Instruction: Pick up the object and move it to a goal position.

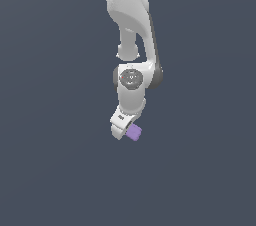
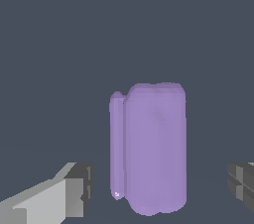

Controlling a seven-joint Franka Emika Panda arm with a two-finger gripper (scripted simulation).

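Observation:
The object [image 2: 151, 148] is a small light-purple flat block with rounded edges. In the wrist view it lies on the dark floor between my two fingers, one grey finger [image 2: 74, 191] on one side and the other finger [image 2: 242, 181] far off on the other. Neither touches it, and there is a wide gap on each side. My gripper [image 2: 158, 188] is open around it. In the exterior view the object [image 1: 134, 132] peeks out beside the white hand [image 1: 122, 122], which covers part of it and hides my fingertips. The arm reaches down from the top of that view.
A plain dark grey-blue floor [image 1: 50, 170] fills both views. No other objects, containers or edges are visible.

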